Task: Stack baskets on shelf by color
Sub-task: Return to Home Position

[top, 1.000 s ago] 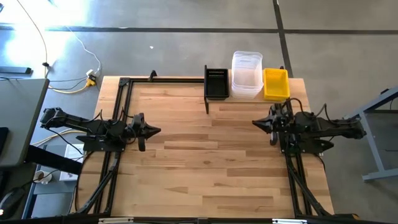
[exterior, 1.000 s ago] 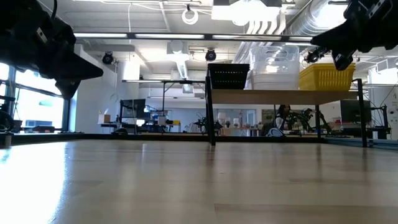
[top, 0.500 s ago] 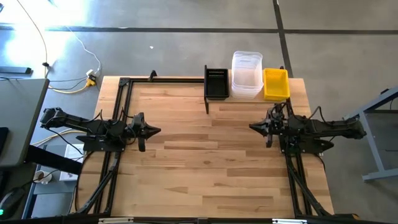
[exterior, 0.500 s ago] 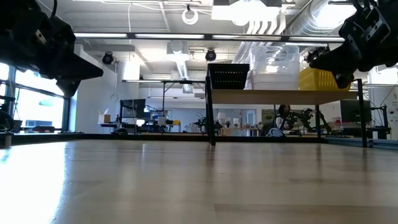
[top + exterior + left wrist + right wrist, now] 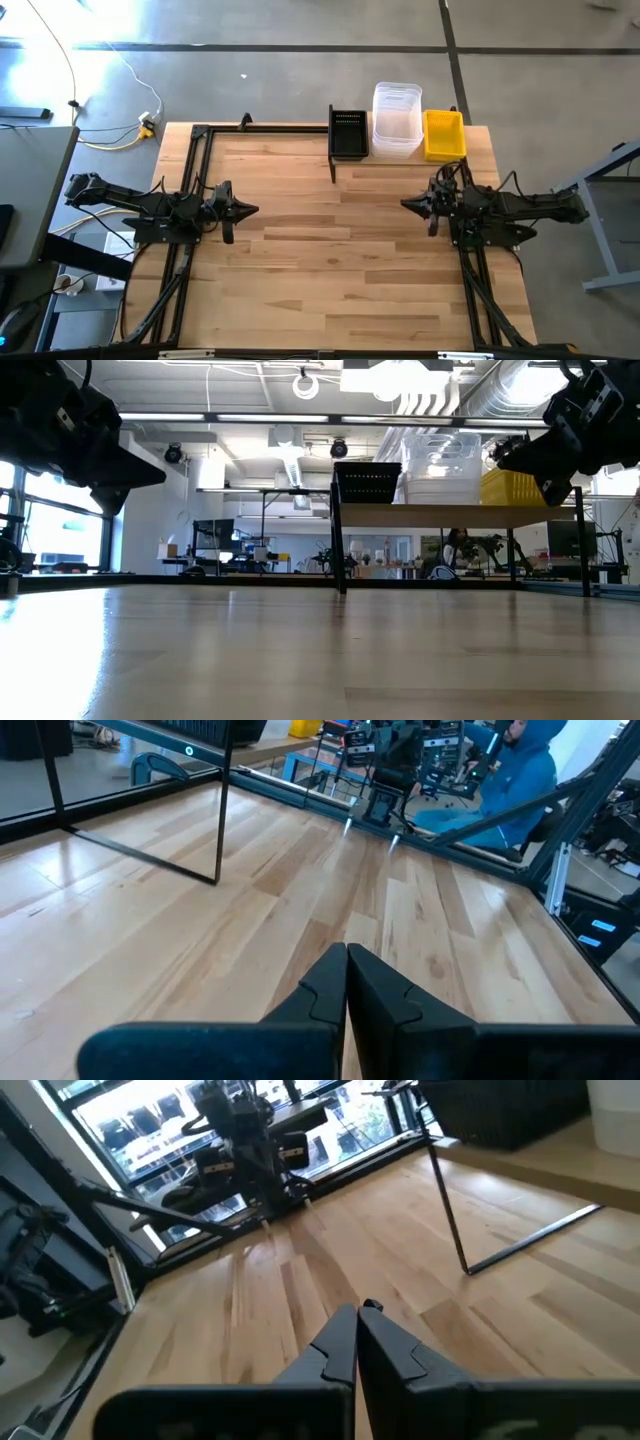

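Observation:
Three stacks of baskets stand side by side on the shelf (image 5: 460,515) at the table's far edge: black mesh ones (image 5: 348,133), clear tubs (image 5: 396,120) and yellow ones (image 5: 444,135). They rest on the shelf's wooden plank by their bottoms. My left gripper (image 5: 255,210) hovers shut above the table's left side, pointing toward the middle. My right gripper (image 5: 405,204) hovers shut above the right side, just in front of the shelf, pointing at the left one. Both sets of fingertips, left (image 5: 346,952) and right (image 5: 358,1312), are empty.
Black frame rails (image 5: 200,140) run along the table's left and far edges. The shelf's thin black legs (image 5: 450,1200) stand on the tabletop. A person in a blue hooded jacket (image 5: 520,770) sits beyond the right arm. Bare wood (image 5: 330,250) lies between the arms.
My right gripper has sunk a little and rolled about its own pointing line, staying shut and empty. The baskets have not moved.

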You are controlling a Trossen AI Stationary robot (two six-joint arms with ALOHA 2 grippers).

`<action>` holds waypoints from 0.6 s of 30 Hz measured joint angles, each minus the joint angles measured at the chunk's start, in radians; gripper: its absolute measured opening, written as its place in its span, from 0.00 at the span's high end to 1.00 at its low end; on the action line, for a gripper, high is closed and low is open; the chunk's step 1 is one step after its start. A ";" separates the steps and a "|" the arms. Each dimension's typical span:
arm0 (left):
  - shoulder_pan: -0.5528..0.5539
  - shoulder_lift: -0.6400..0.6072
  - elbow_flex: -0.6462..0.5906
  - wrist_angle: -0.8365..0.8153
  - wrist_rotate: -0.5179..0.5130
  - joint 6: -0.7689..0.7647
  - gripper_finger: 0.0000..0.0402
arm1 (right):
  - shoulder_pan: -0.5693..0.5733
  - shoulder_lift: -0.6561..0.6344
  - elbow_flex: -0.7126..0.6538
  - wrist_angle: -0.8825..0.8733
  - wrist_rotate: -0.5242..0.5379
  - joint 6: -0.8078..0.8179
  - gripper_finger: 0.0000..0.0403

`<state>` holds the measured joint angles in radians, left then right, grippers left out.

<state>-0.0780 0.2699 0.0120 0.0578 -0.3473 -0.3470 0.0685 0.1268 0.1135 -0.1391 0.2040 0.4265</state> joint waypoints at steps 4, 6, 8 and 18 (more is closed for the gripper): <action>0.000 0.000 0.000 0.000 0.000 0.000 0.99 | 0.000 0.000 0.000 -0.006 -0.023 -0.018 1.00; 0.000 0.000 0.000 0.000 0.000 0.000 0.99 | 0.000 0.000 0.000 -0.006 -0.024 -0.041 1.00; 0.000 0.000 0.000 0.000 0.000 0.000 0.99 | 0.000 0.000 0.000 -0.006 -0.024 -0.059 1.00; 0.000 0.000 0.000 0.000 0.000 0.000 0.99 | 0.000 0.000 0.000 -0.006 -0.023 -0.088 1.00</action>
<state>-0.0780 0.2700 0.0120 0.0578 -0.3474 -0.3469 0.0685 0.1268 0.1135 -0.1455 0.1805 0.3389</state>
